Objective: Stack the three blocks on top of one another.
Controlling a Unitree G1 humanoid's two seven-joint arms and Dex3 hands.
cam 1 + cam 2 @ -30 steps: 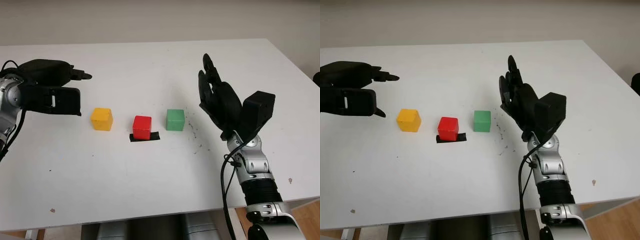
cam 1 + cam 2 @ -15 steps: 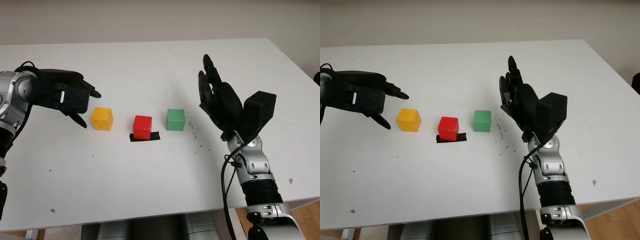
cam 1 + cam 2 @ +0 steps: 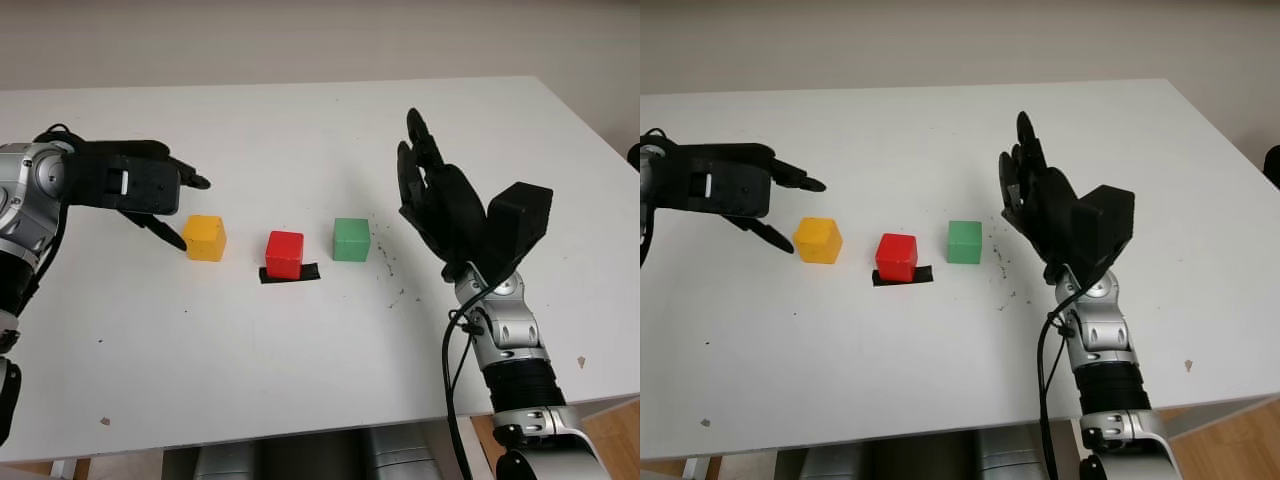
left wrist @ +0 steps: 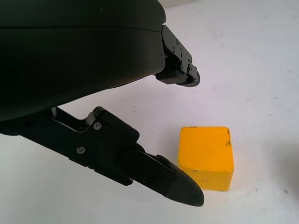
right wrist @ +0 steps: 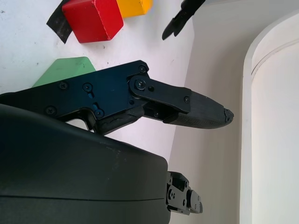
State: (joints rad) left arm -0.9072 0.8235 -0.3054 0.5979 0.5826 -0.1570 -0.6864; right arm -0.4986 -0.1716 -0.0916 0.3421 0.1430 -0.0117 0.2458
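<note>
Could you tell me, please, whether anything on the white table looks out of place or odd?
Little does. The red cube sits on a strip of black tape, unlike the yellow cube and green cube. Dark specks dot the white table near the open right hand. The open left hand is beside the yellow cube.

This looks like a robotics lab or test room set up for a trial. A plain white desk (image 3: 300, 130) stands against a bare, pale wall (image 3: 300, 40), and a strip of black tape (image 3: 290, 273) marks a spot on its top. Three small coloured blocks, yellow (image 3: 204, 238), red (image 3: 284, 253) and green (image 3: 351, 239), sit in a row like test props.
</note>
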